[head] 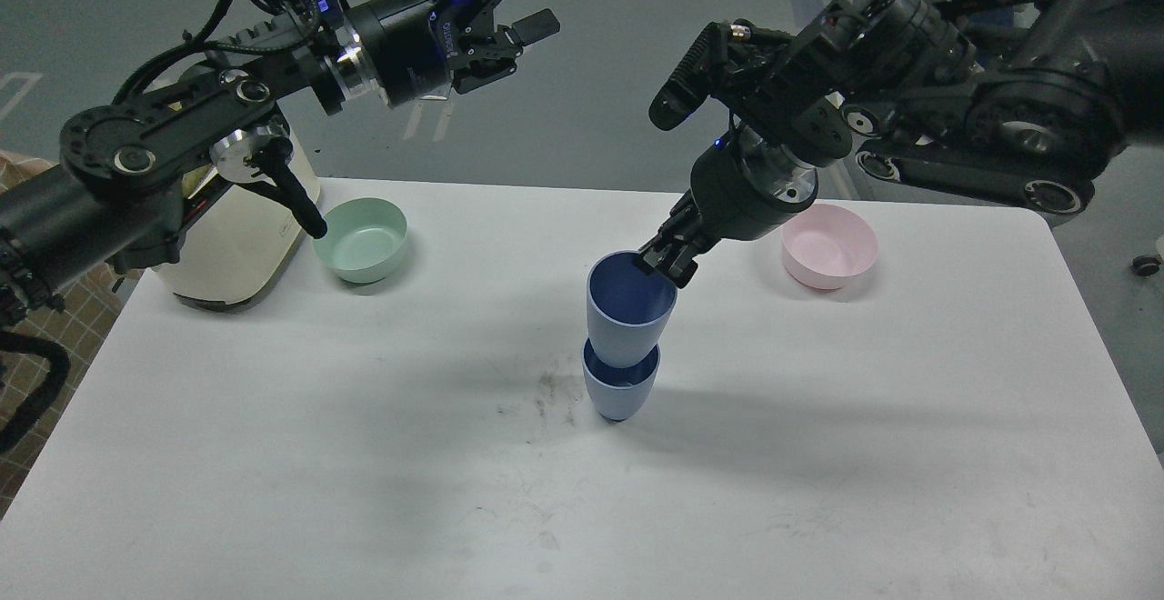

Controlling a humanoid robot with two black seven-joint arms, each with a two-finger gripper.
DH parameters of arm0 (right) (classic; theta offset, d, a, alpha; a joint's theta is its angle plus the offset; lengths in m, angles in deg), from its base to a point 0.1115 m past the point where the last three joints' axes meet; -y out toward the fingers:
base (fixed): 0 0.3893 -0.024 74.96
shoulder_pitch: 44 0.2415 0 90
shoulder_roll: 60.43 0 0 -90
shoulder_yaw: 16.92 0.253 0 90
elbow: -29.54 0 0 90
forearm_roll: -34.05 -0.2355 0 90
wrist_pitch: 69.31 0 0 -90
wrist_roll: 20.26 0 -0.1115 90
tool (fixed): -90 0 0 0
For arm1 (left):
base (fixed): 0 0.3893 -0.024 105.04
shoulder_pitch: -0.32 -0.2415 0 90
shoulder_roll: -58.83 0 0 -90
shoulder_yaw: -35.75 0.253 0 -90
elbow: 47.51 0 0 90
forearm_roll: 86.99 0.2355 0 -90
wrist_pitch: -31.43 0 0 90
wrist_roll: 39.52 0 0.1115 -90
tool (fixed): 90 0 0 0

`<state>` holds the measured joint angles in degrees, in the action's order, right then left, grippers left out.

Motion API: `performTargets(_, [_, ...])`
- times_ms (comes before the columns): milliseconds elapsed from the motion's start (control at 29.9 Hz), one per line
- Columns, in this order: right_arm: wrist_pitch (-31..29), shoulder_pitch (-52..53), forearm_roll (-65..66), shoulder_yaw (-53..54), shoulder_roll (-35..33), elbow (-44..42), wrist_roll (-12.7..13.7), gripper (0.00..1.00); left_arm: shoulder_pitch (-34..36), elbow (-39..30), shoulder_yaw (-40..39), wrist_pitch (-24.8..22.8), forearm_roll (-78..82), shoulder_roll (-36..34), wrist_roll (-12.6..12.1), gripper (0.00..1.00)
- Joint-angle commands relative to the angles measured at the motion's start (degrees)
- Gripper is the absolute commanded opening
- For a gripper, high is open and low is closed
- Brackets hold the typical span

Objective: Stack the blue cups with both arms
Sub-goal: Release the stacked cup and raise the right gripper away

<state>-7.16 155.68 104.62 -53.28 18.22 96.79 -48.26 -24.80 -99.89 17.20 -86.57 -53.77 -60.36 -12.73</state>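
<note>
One blue cup (620, 393) stands upright on the white table (273, 455) near the middle. My right gripper (662, 264) is shut on the rim of the second blue cup (627, 309) and holds it upright, its base partly inside the standing cup. My left gripper (509, 0) is open and empty, raised high beyond the table's far edge at the upper left.
A mint-green bowl (362, 238) sits at the far left, next to a cream appliance (232, 245). A pink bowl (828, 245) sits at the far right, just behind my right arm. Dark smudges mark the table left of the cups.
</note>
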Motion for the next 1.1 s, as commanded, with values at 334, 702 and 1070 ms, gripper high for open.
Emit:
performTargets(334, [0.5,-0.2,-0.2,-0.2,0.8,0.1,0.0,0.13,0.0,0.0,0.0,0.0,0.0,-0.7,-0.1,0.95])
performTargets(702, [1.0,-0.2,-0.3,-1.2,1.1,0.1,0.0,0.25,0.0,0.0,-0.1,0.0,0.0,-0.8,0.0,0.95])
performTargets(1070, [2.7,0.5,-13.1,0.3,-3.0,-4.7,0.0,0.62,-0.1,0.2,-1.3,0.0,-0.1,-0.9,-0.2,0.95])
